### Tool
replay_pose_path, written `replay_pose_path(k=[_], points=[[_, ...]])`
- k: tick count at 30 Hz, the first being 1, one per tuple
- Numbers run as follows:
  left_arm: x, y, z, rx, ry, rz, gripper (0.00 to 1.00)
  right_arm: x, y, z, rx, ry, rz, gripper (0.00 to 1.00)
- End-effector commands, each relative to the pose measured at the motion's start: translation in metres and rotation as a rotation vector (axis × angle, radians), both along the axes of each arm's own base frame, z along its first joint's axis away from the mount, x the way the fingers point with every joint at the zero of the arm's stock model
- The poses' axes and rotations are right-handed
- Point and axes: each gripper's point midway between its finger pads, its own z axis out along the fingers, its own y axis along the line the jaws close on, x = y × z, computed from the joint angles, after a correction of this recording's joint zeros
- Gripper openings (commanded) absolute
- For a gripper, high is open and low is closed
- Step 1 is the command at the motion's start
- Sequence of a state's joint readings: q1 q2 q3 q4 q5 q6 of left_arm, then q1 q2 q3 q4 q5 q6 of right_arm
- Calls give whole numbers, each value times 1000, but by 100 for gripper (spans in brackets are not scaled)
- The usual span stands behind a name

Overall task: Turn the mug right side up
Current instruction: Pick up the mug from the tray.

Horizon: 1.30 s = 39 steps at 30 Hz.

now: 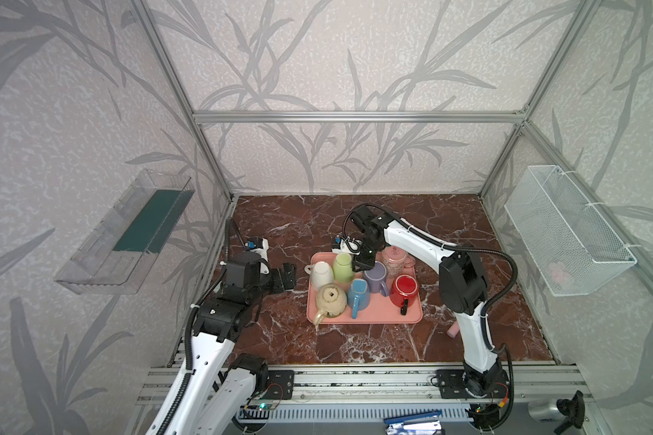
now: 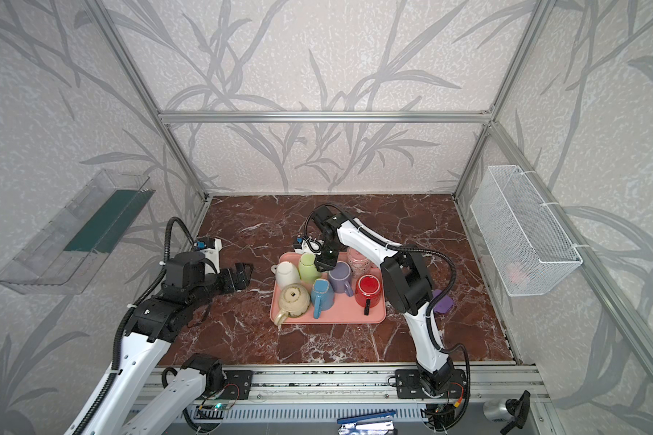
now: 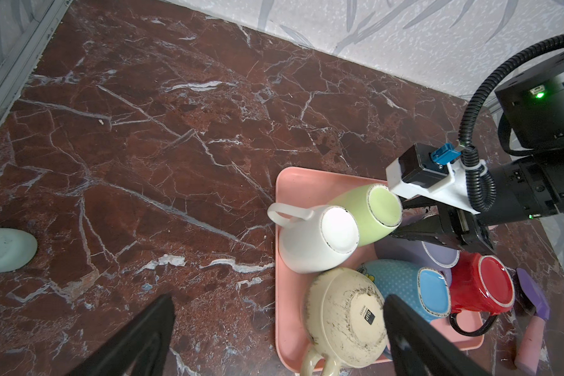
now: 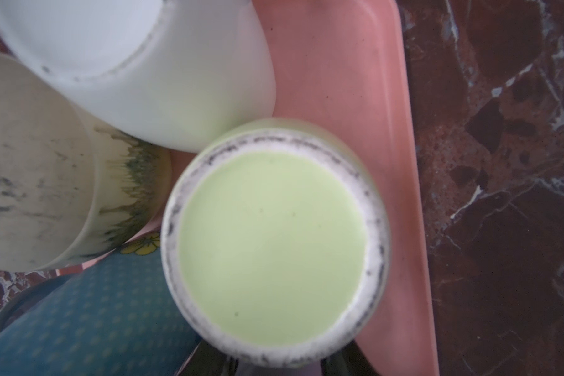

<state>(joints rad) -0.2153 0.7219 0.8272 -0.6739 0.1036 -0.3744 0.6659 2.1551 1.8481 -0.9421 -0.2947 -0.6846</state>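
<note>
I saw a red-brown marble tabletop (image 1: 298,218) inside leaf-papered walls (image 1: 336,56). My left gripper (image 1: 290,276) gaped wide. The right gripper (image 1: 362,265) sat at the green mug (image 1: 342,265), and I couldn't tell its grip.

**Around the pink tray (image 1: 385,317)**

On it you have a white mug (image 1: 321,275), cream mug (image 1: 331,300), blue mug (image 1: 359,292), purple mug (image 1: 376,278) and red mug (image 1: 404,289), all base up. Well right of it hangs a wire basket (image 1: 566,233); well left, a clear shelf (image 1: 125,233).
</note>
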Motion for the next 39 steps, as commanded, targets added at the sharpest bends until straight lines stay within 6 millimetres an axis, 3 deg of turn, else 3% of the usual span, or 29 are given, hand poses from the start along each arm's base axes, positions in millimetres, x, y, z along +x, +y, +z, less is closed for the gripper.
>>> replay_pose_path(k=[1, 16, 19, 22, 30, 39], points=[[-3, 0, -5, 15, 17, -9, 98, -14, 9, -2, 13, 28, 38, 41], [-3, 0, -6, 13, 17, -10, 98, -16, 9, -6, 15, 13, 56, 21], [-3, -1, -5, 11, 16, -12, 98, -16, 8, -4, 23, -1, 52, 14], [-3, -1, -5, 10, 16, -13, 98, -16, 7, -4, 26, -9, 50, 0], [-2, -2, -6, 7, 18, -14, 98, -17, 5, 0, 34, -14, 35, 0], [-3, -2, -5, 5, 13, -15, 98, -10, 4, 21, 119, -16, -33, 0]])
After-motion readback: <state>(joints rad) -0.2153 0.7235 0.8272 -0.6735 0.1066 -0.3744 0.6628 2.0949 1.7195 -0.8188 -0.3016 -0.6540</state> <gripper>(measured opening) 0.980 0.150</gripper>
